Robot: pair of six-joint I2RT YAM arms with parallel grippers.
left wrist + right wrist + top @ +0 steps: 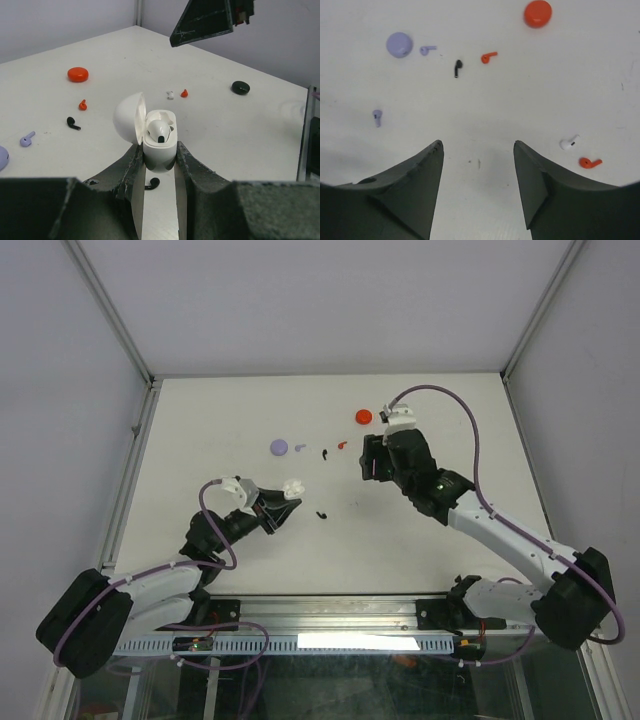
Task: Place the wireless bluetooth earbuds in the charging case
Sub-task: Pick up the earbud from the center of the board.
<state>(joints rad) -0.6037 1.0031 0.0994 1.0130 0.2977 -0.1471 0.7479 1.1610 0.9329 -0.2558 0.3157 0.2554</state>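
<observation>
My left gripper [159,151] is shut on the white charging case [160,150], whose lid [128,119] stands open to the left. One white earbud [161,131] sits inside it. In the top view this gripper [286,499] holds the case [292,486] left of the table's middle. My right gripper [478,145] hovers open over bare table, nothing between its fingers; in the top view it [369,463] is at centre right. Loose on the table lie a white earbud [569,143], two red earbuds [590,162] [489,57], a black earbud [457,67] and two lilac earbuds [427,49] [377,117].
A red round case [364,416] and a lilac round case [279,447] lie toward the back. A black case [240,88] sits off to the right in the left wrist view. Another black earbud [322,514] lies just under and right of the held case.
</observation>
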